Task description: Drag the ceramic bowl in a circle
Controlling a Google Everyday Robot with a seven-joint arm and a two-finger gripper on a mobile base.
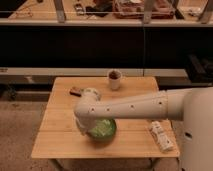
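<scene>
The green ceramic bowl [103, 129] sits on the wooden table [60, 135], a little left of its middle and near the front. My white arm reaches in from the right and bends down over the bowl. My gripper [86, 128] is at the bowl's left rim, largely hidden by the wrist.
A white cup [115, 79] with dark contents stands at the table's back centre. A small dark bar [75, 91] lies at the back left. A white packet [162, 136] lies near the front right edge. Dark shelving runs behind the table.
</scene>
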